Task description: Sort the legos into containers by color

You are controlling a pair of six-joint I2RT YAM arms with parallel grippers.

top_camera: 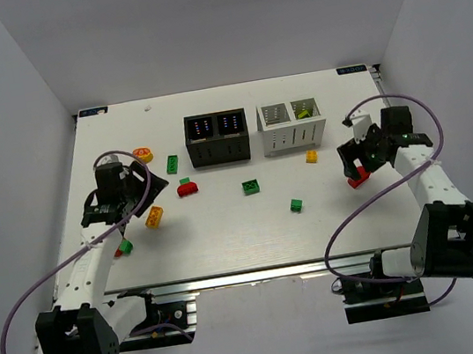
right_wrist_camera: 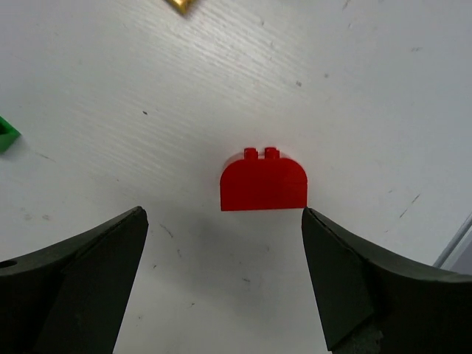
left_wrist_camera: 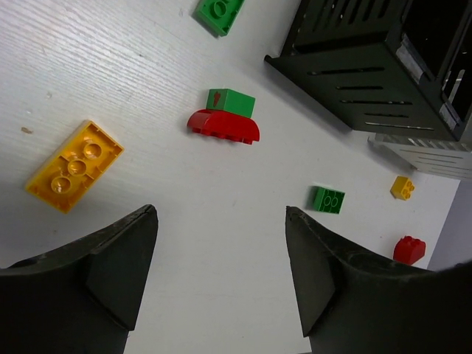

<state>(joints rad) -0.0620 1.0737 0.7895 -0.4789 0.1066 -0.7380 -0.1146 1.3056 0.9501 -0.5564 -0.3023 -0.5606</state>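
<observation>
Right fingers [right_wrist_camera: 96, 273] spread wide and empty, red rounded brick [right_wrist_camera: 264, 181] lying on the table [right_wrist_camera: 383, 66] just ahead at twelve o'clock: pick-up step. Next, drop down, close on it. Left fingers [left_wrist_camera: 110, 258] open, empty too; yellow brick [left_wrist_camera: 74, 166] at ten o'clock.

The red lego [right_wrist_camera: 263, 181] is smooth, glossy plastic; the white table [right_wrist_camera: 332, 74] is matt, faintly grained and scuffed.

I see a red round-topped brick [right_wrist_camera: 263, 181] lying alone. A yellow flat brick [left_wrist_camera: 74, 165] lies flat. The black box [top_camera: 217, 139] and white box [top_camera: 292, 124] stand side by side, a lime brick [top_camera: 303, 113] inside the white one.
</observation>
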